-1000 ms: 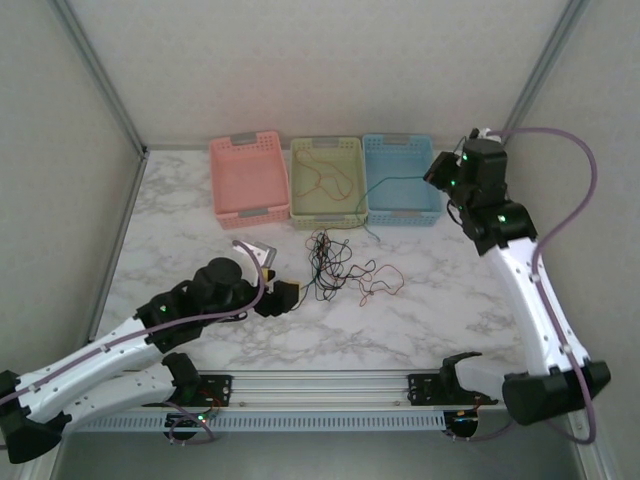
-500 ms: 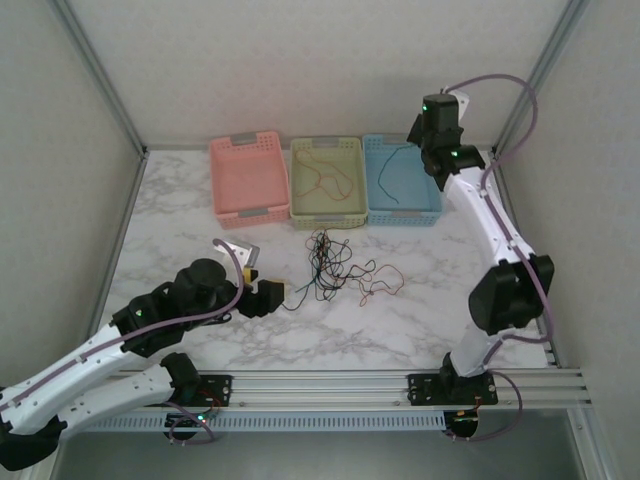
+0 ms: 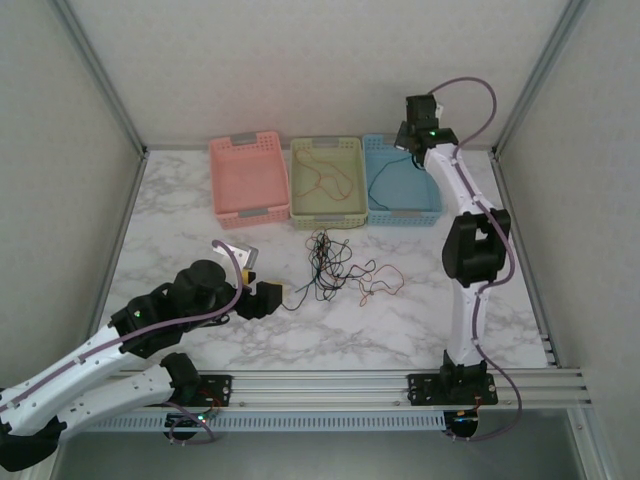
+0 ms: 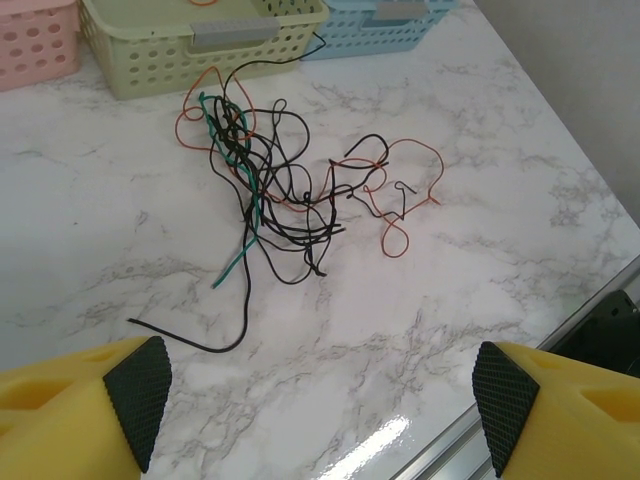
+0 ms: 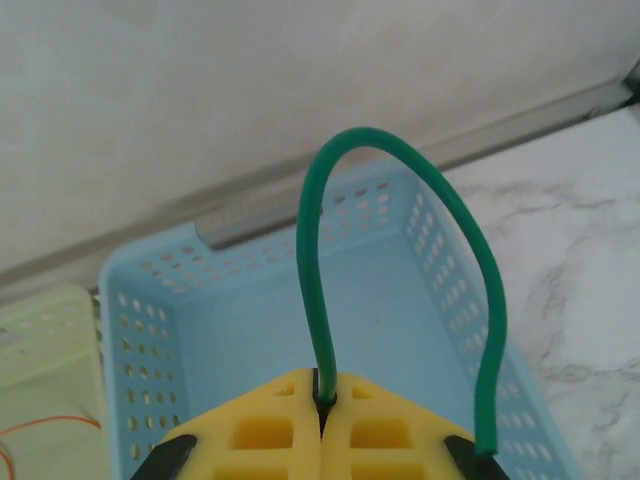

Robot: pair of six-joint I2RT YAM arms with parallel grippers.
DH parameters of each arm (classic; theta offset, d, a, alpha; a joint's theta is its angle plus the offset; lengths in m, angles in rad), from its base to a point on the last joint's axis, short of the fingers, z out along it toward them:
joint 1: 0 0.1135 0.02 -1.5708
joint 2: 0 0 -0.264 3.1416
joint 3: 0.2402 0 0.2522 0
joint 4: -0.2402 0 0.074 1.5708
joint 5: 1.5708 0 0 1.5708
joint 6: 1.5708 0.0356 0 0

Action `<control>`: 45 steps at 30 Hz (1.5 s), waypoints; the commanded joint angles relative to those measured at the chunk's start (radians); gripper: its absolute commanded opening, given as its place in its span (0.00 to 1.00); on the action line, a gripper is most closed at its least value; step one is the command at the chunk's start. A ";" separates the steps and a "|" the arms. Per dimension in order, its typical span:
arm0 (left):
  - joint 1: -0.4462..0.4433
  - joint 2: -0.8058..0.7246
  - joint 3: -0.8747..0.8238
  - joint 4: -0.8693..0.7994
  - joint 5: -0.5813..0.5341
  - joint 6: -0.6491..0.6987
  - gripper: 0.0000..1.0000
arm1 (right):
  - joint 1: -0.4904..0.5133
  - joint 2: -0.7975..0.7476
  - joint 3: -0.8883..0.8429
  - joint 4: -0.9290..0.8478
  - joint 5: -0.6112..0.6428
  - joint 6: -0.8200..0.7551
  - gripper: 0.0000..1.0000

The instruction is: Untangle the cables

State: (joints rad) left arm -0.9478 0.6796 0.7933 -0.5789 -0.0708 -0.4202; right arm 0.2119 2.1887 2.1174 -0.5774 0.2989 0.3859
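- The left tool (image 4: 320, 410) hovers high over the near part of the desk (image 4: 480, 300). It is released, with its pads (image 4: 140, 400) spread wide and nothing between them.
- Just ahead of it a loose black end (image 4: 185, 343) trails out of the heap. I judge this the easiest place to take hold, since it lies apart from the knot.
- The cables (image 4: 280, 190) lie in a loose heap mid-desk, black and orange strands woven with one teal strand (image 4: 235, 262). They look feather-light, thin and springy. They would probably slip from the pads, and a quick pull would likely drag the whole heap.
- An orange loop (image 4: 438, 183) on the heap's right side lies partly free and is another fair grip spot.
- Beyond the heap three baskets stand in a row.
  - The pink basket (image 3: 247, 212) is on the left.
  - The yellow-green basket (image 3: 328, 218) holds an orange cable (image 3: 330, 180). Its near wall is close to the heap and may snag a lifted strand.
  - The blue basket (image 5: 150, 330) is on the right.
- Farthest back, the right tool (image 5: 322, 412) is clenched on a green cable (image 5: 362, 136) above the blue basket. The cable arches up stiffly and then droops toward the basket.
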 commanded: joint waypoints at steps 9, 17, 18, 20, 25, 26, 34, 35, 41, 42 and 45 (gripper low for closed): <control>-0.006 -0.001 0.012 -0.007 -0.012 -0.004 0.82 | -0.040 0.174 0.233 -0.205 -0.210 0.041 0.43; -0.006 0.014 0.005 0.008 -0.014 -0.003 0.82 | -0.059 0.162 0.285 -0.258 -0.287 0.061 0.50; -0.006 0.015 0.003 0.010 -0.014 -0.004 0.82 | -0.059 0.153 0.285 -0.257 -0.296 0.058 0.49; -0.006 0.021 0.004 0.013 -0.011 -0.003 0.82 | -0.061 0.138 0.287 -0.255 -0.302 0.054 0.49; -0.006 0.028 0.002 0.016 -0.008 -0.005 0.82 | -0.073 0.145 0.302 -0.271 -0.273 0.049 0.49; -0.006 0.025 0.001 0.014 -0.009 -0.007 0.82 | -0.080 0.155 0.303 -0.275 -0.268 0.056 0.49; -0.006 0.032 0.001 0.014 0.000 -0.010 0.83 | -0.109 0.298 0.407 -0.307 -0.225 0.094 0.49; -0.006 0.037 0.002 0.014 0.002 -0.010 0.82 | -0.111 0.325 0.433 -0.315 -0.208 0.095 0.49; -0.006 0.053 0.000 0.017 0.011 -0.009 0.82 | -0.118 0.425 0.493 -0.255 -0.203 0.125 0.47; -0.006 0.055 0.000 0.017 0.009 -0.010 0.83 | -0.119 0.441 0.511 -0.247 -0.204 0.129 0.47; -0.006 0.061 0.000 0.021 0.011 -0.008 0.82 | -0.120 0.478 0.556 -0.242 -0.178 0.142 0.46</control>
State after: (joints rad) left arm -0.9478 0.7372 0.7929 -0.5728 -0.0723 -0.4202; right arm 0.0933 2.6438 2.6015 -0.8402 0.0845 0.4980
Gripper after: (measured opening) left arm 0.824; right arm 0.460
